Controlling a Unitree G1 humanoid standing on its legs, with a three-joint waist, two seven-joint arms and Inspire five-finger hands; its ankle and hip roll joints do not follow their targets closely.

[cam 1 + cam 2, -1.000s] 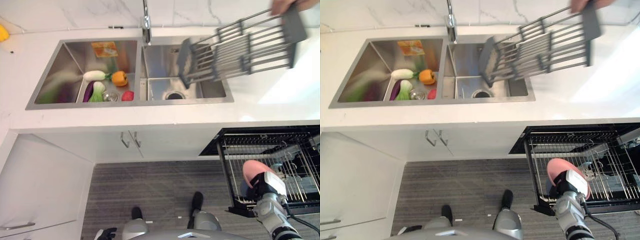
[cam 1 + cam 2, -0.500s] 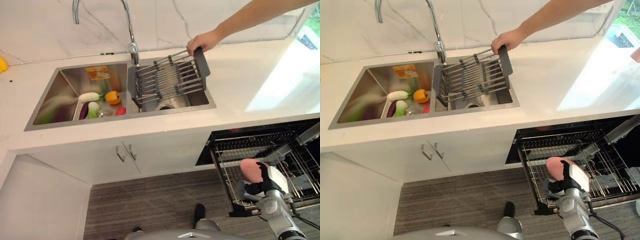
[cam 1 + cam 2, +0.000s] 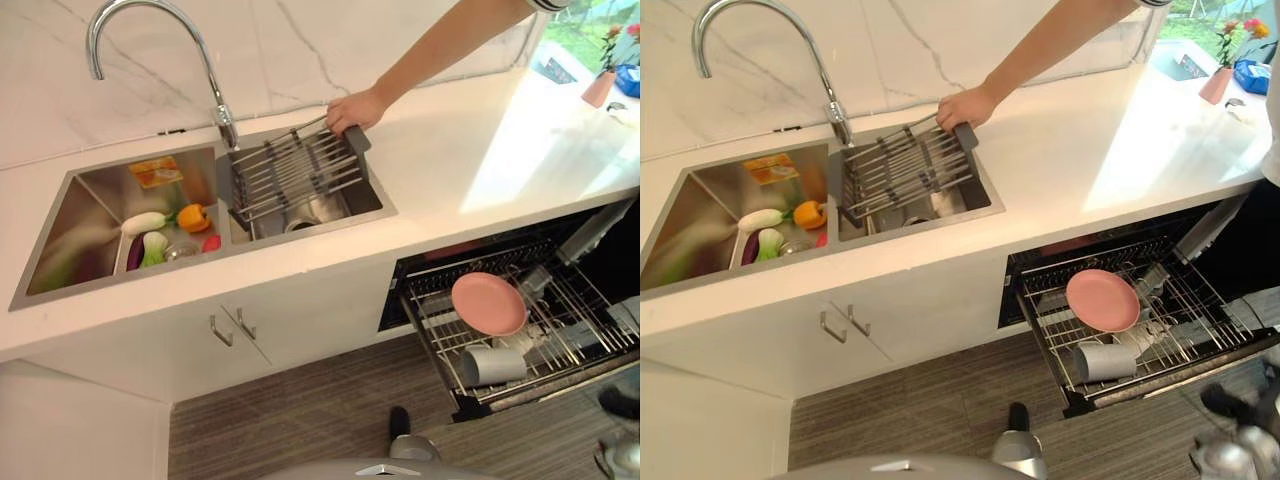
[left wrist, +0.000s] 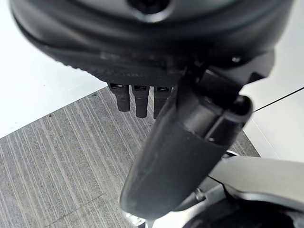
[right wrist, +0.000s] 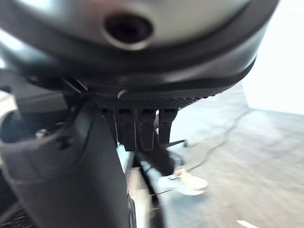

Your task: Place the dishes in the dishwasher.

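Observation:
A pink plate [image 3: 488, 303] rests tilted in the pulled-out dishwasher rack [image 3: 590, 310] under the counter at the right. A grey cup [image 3: 492, 365] lies on its side in the same rack, just in front of the plate. My right hand [image 5: 142, 133] hangs over the floor beside the rack, fingers straight and holding nothing. My left hand [image 4: 180, 156] hangs open over the striped grey floor [image 4: 57, 156], also with nothing in it.
A person's hand [image 3: 350, 108] holds a grey drying rack [image 3: 295, 175] over the right basin of the sink [image 3: 60, 230]. Toy vegetables [image 3: 160, 235] lie in the left basin below the tap [image 3: 215, 110]. White cabinet doors [image 3: 300, 310] stand left of the dishwasher.
The camera has moved. My right hand has let go of the pink plate, which now rests in the rack, and has drawn back. The person has lowered the drying rack onto the sink.

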